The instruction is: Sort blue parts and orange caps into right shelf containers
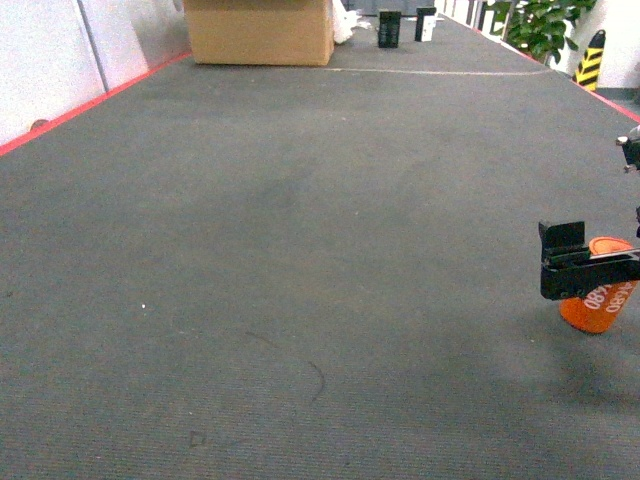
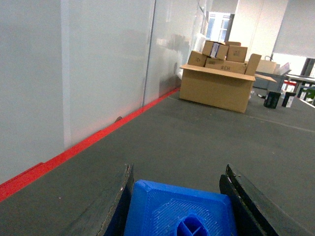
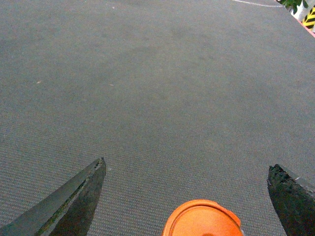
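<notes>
The right gripper point(image 1: 585, 268) is open around an orange cap point(image 1: 600, 290) on the grey carpet point(image 1: 300, 250), far right of the cardboard box point(image 1: 260, 30). From the right wrist its jaws look spread well wider than the cap point(image 3: 203, 219), so contact cannot be told. The left gripper point(image 2: 177, 196) has its jaws pinching a blue part point(image 2: 179, 211).

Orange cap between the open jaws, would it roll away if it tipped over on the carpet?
Probably a little. The orange cap looks round like a can, so on its side it could roll. The carpet looks rough, which should stop it soon. Staying flat end down, it might just stand still.
</notes>
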{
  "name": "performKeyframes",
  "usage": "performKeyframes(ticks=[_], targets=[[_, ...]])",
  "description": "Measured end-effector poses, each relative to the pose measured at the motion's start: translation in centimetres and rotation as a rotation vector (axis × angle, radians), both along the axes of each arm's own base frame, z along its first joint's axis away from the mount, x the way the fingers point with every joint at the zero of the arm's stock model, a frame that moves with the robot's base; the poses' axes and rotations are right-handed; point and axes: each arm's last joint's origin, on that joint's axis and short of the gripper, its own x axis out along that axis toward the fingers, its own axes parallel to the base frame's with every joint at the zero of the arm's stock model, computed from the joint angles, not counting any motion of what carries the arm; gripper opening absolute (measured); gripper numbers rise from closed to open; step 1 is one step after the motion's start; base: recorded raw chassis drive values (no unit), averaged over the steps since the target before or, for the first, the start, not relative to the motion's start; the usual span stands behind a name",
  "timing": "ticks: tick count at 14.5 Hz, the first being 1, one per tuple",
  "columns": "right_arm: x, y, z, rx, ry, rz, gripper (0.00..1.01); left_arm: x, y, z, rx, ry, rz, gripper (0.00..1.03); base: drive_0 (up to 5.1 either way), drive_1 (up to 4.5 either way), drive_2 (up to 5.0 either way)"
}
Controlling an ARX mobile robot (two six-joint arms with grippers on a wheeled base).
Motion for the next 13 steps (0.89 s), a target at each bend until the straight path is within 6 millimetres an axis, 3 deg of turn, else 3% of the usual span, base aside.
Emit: performKeyframes(ticks=[3,13], targets=[[0.0,-0.1,-2.0,-0.027,0.035,-0.003,0.98,0.0,0.0,0.0,0.000,0.000,0.000,0.47,0.0,0.00,0.0],[-0.6,-0.3,-3.4,-0.037,0.071,-0.008,0.98,0.0,0.0,0.0,0.000,0.000,0.000,0.47,0.0,0.00,0.0]])
